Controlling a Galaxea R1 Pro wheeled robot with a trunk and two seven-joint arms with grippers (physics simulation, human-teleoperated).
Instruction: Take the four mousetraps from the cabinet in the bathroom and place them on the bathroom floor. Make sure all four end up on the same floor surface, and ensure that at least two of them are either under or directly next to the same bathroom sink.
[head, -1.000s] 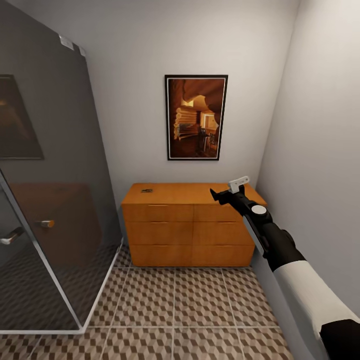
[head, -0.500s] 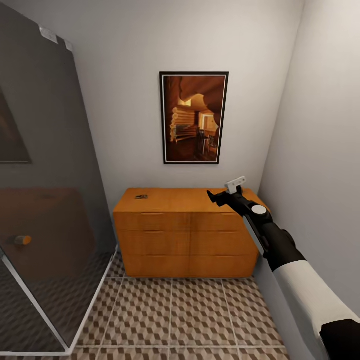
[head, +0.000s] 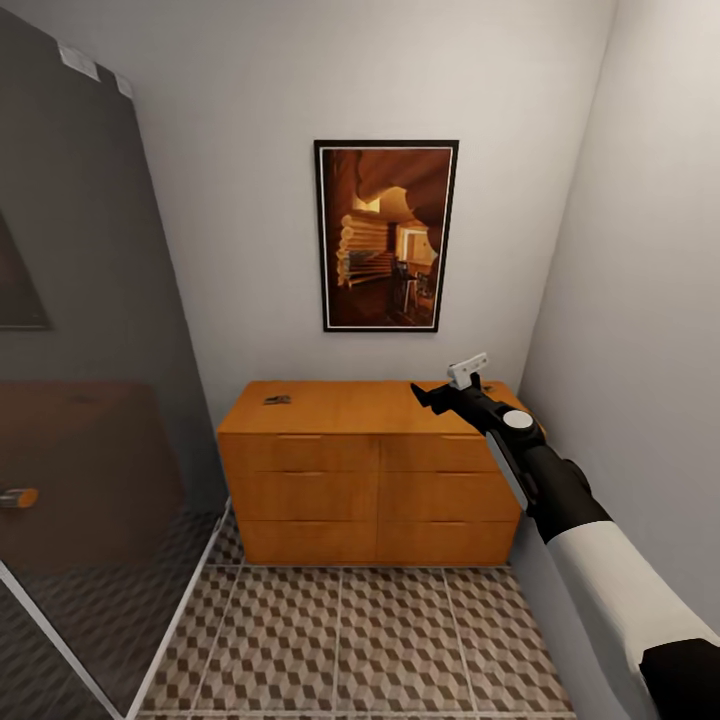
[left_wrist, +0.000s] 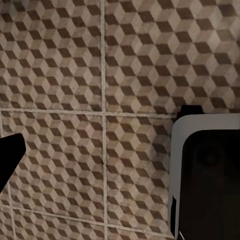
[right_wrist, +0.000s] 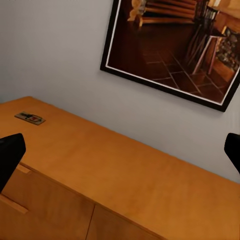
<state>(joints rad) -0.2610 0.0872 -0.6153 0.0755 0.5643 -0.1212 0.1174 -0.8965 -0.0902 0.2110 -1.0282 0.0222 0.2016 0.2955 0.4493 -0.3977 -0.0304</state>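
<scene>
We note one mousetrap (head: 277, 400) on the cabinet (head: 370, 480) top; right pincer (head: 447, 384) spread wide, empty; left pincer's state untellable.

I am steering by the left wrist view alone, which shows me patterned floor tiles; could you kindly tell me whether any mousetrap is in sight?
Observer: Yes, one mousetrap lies on top of the cabinet, toward its left end in the head view.
Operator: Thank you. Is the right claw close to it?
Observer: No, the right claw hovers over the cabinet's right end, well apart from the trap.
Operator: And is that claw open?
Observer: Yes, in the right wrist view its fingers stand wide apart with nothing between them.
</scene>
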